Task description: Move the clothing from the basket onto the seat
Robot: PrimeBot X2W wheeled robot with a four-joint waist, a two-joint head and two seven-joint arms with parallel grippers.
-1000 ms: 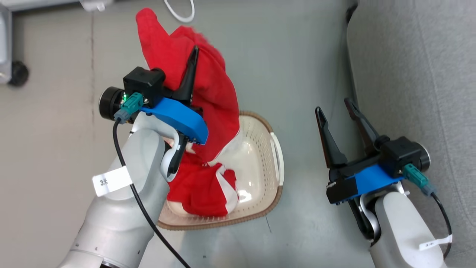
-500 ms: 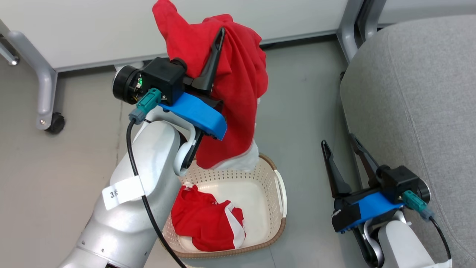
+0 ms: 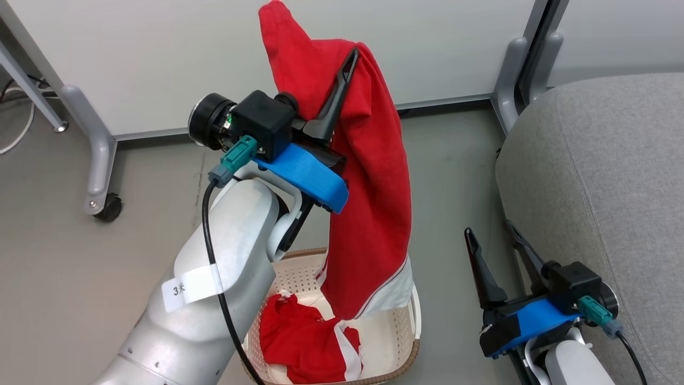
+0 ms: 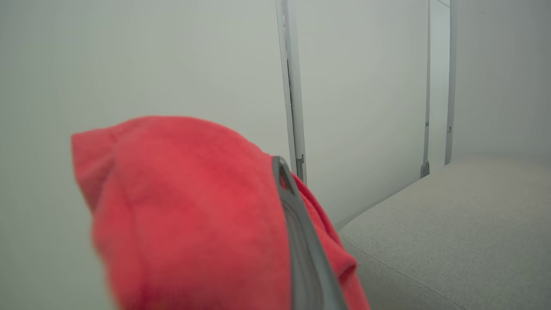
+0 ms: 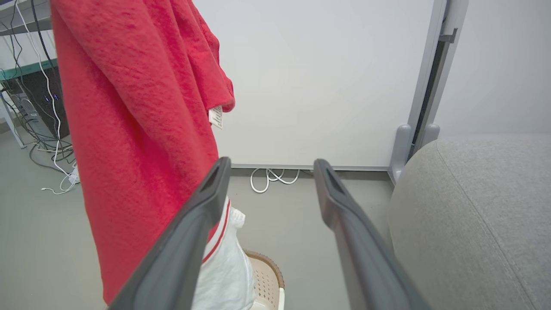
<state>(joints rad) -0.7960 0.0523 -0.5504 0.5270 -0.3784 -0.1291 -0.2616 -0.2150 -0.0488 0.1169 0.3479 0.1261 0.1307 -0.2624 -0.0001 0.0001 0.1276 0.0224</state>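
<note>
Clothing, head view: one garment [image 3: 368, 214] hangs clamped in the left gripper [image 3: 344, 59] above the basket [image 3: 412, 321], where the second garment [image 3: 304, 342] lies; the right gripper [image 3: 489, 230], fingers apart, sits beside the seat [image 3: 604, 176]. Left wrist view: the garment [image 4: 193, 215] bunches against one finger [image 4: 301, 241]. Right wrist view: it hangs left of the spread right gripper [image 5: 272, 163].

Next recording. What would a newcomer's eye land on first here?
The bright red soft garment with white stripe trim, hanging long from the raised left gripper at the head view's centre, its hem over the cream-white perforated plastic basket. Next, the second red garment crumpled in that basket, and the large light grey fabric sofa at the right, with the open right gripper low beside it.
</note>
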